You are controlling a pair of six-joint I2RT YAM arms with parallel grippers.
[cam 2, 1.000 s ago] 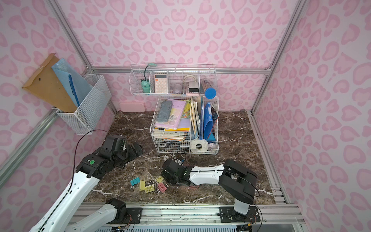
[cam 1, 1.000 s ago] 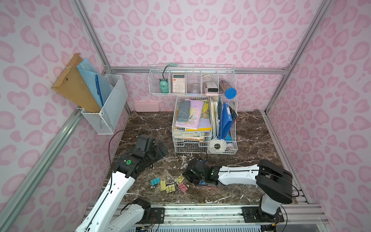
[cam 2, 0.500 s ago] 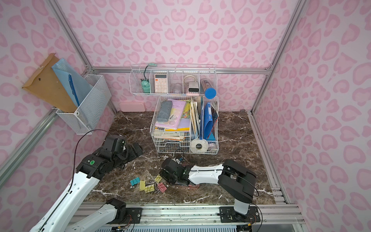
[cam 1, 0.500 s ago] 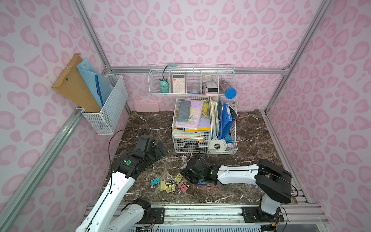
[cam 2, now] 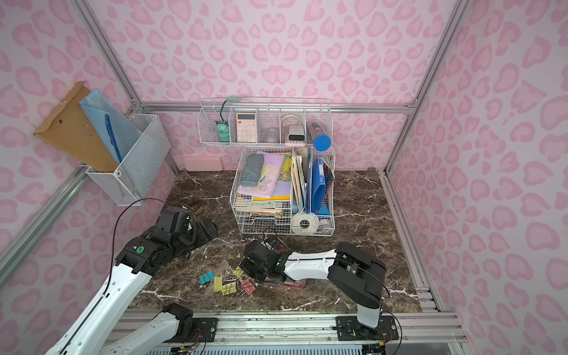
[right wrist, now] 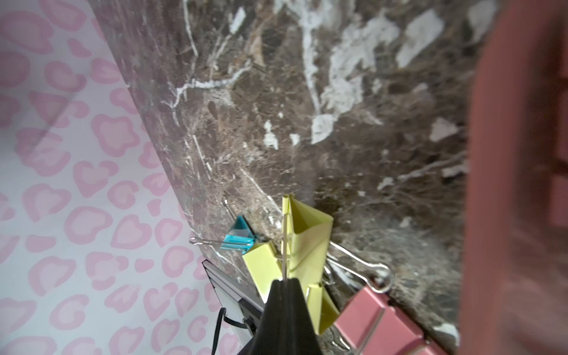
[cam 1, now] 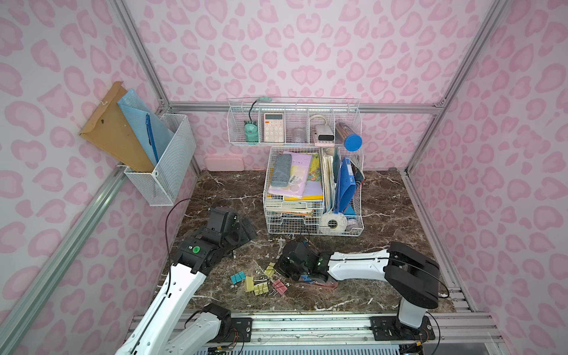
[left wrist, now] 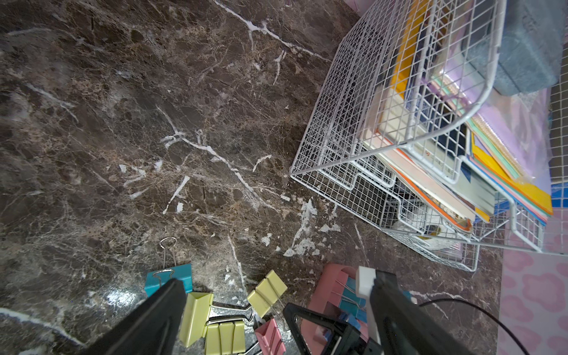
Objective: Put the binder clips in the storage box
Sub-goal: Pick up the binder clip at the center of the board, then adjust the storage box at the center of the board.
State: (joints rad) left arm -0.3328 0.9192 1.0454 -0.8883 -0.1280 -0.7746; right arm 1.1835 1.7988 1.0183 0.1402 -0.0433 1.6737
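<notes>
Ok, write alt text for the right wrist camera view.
The right arm's black gripper is shut on the thin silver wire handle of a yellow binder clip on a dark brown marble tabletop. A teal binder clip and a pink binder clip lie beside it; the translucent pinkish-red storage box blurs one edge.

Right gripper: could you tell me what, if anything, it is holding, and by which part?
The right gripper is shut on a yellow binder clip, pinching what looks like its thin wire handle.

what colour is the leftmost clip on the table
Teal clip, clearest in the left wrist view.
</notes>
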